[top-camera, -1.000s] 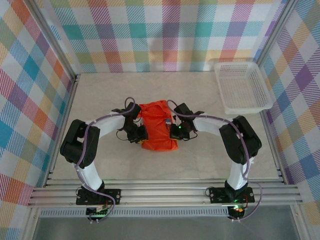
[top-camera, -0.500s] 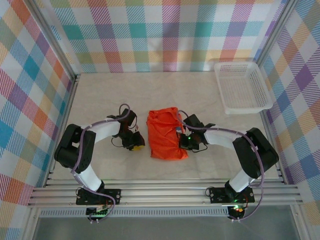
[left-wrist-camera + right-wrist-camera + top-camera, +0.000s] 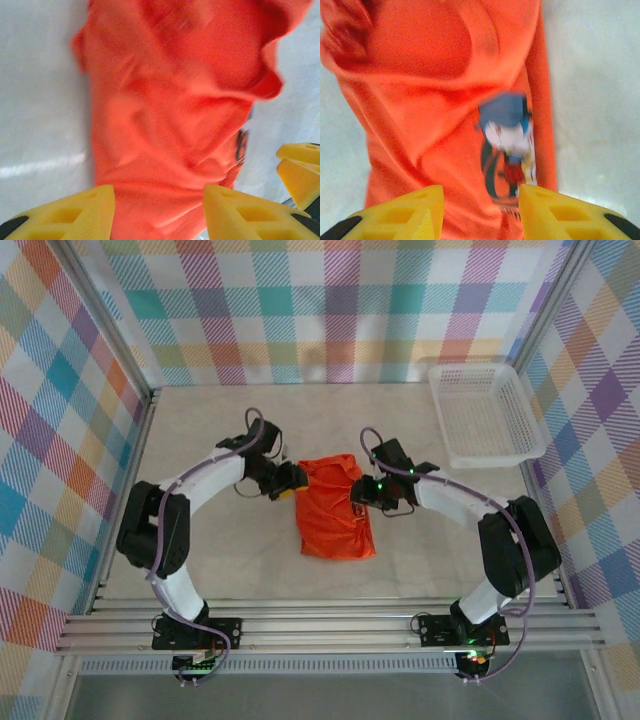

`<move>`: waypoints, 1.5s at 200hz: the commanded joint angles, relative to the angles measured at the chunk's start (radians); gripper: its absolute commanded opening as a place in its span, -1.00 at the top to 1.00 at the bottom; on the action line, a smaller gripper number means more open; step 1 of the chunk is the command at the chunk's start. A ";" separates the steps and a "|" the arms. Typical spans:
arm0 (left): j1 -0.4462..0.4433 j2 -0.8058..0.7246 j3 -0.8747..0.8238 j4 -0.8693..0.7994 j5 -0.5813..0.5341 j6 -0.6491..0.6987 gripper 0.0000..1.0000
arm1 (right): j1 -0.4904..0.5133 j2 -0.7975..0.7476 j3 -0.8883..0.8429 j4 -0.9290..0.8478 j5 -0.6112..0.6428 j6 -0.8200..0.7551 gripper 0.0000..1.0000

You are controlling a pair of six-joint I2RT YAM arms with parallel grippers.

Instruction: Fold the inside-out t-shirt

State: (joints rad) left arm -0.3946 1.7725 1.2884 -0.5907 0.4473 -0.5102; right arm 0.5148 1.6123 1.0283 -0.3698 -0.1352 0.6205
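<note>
- Top view: the t-shirt [image 3: 336, 506] lies mid-frame on the table [image 3: 200, 430], with its long side running up and down. My left pincer [image 3: 291, 483] is at its upper left corner and my right pincer [image 3: 357, 492] is at its upper right edge. Both are equally near.
- Left wrist view: my left pincer [image 3: 157, 212] is half open and holds nothing. The t-shirt stretches up the frame.
- Right wrist view: my right pincer [image 3: 480, 210] is partly open and empty, with the t-shirt straight ahead.

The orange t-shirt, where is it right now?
Top view: the t-shirt lies bunched on the table, between the left gripper and the right gripper, well left of the white basket.
</note>
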 commanded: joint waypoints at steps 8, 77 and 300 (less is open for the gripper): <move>0.013 0.130 0.166 -0.095 -0.021 0.059 0.02 | -0.041 0.143 0.131 0.015 0.005 -0.044 0.04; 0.013 0.396 0.446 -0.188 -0.036 0.096 0.07 | -0.065 0.322 0.282 0.034 -0.053 -0.034 0.23; 0.054 0.212 0.387 -0.335 -0.257 0.058 -0.11 | -0.105 0.242 0.383 -0.240 0.003 -0.016 -0.23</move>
State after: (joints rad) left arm -0.3141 2.2150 1.8507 -0.9104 0.2512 -0.4294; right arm 0.4068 1.9736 1.4979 -0.5854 -0.1131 0.6197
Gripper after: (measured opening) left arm 0.573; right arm 0.630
